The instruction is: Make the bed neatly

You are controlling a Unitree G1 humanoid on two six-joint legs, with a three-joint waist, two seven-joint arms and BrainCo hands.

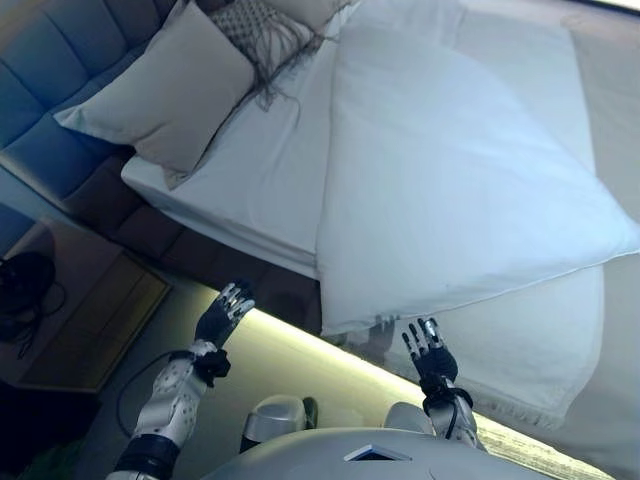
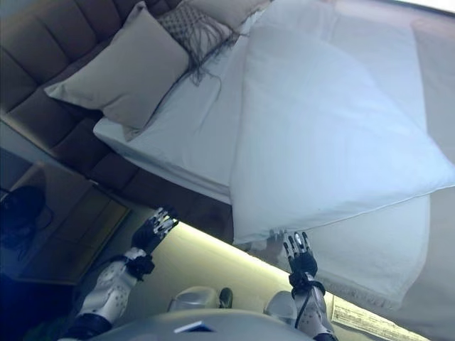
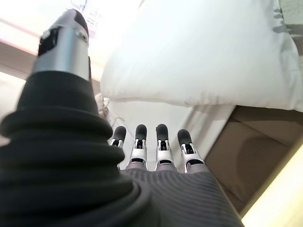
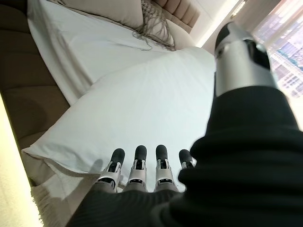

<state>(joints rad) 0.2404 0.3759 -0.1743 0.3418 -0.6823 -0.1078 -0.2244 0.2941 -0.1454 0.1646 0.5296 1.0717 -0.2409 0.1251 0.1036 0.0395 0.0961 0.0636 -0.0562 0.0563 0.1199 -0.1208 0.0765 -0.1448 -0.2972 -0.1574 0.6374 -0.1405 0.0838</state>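
The bed lies across the head views with its white duvet folded back, one corner hanging over the near edge at 6 o'clock. A beige pillow leans on the padded headboard at 10 o'clock, a fringed cushion just beside it. The left hand hovers off the bed's edge at 7 o'clock, fingers straight and released, holding nothing. The right hand is raised just below the duvet corner, fingers likewise extended, empty. A nightstand stands at 8 o'clock.
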